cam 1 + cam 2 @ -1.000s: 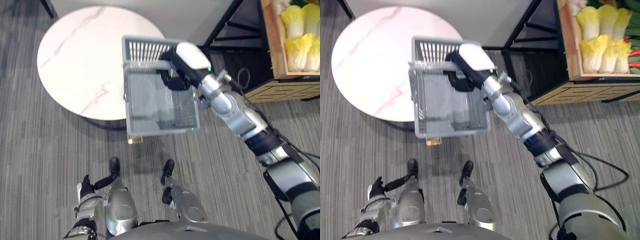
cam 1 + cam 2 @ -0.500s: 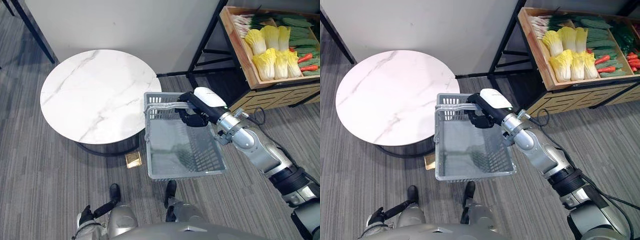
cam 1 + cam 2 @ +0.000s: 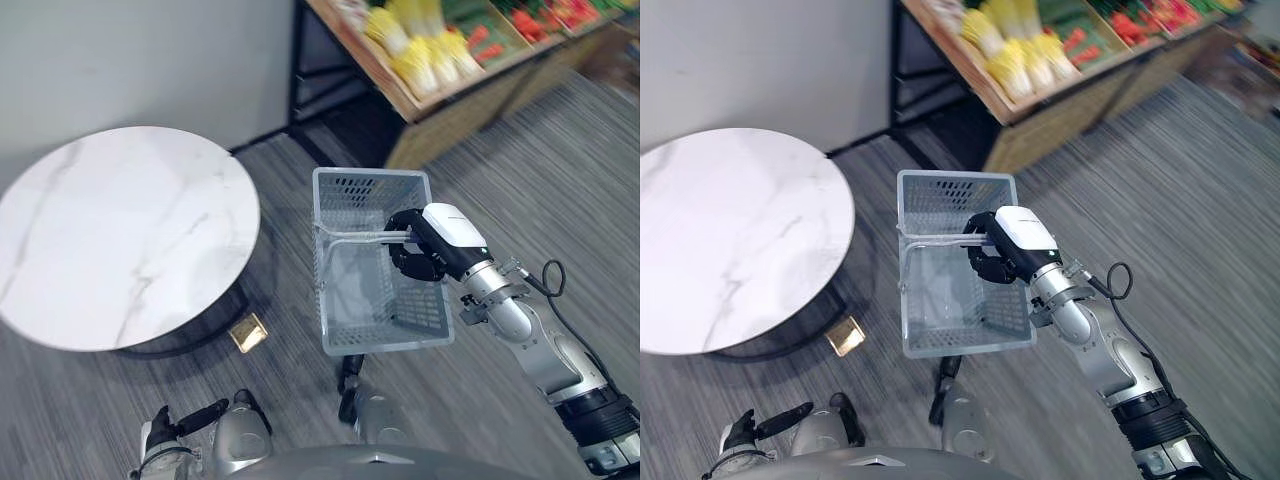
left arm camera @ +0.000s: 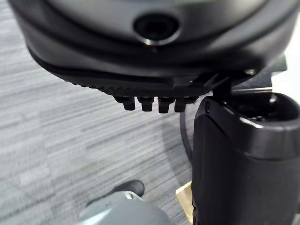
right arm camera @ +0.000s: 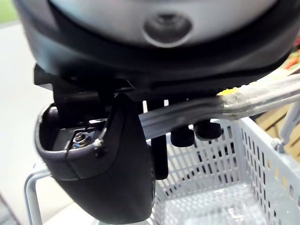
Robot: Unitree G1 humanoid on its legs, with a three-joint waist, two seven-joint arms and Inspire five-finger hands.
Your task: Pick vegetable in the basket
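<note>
A grey plastic basket hangs over the carpet, and nothing lies in it. My right hand is shut on the basket's metal handle at the basket's right side. In the right wrist view the thumb curls under the handle, with the basket's slotted wall beyond it. The vegetables lie on a wooden shelf at the back: pale yellow cabbages and some red ones. My left hand hangs low at my left side, relaxed and holding nothing.
A round white marble table stands to the basket's left, with a gap of carpet between them. A small brass floor plate lies by the table's foot. A black metal frame stands left of the shelf, against the wall.
The whole picture has swung, so the camera has moved. The basket stays in my right hand and now hangs clear of the table's edge. The shelf now runs across the top.
</note>
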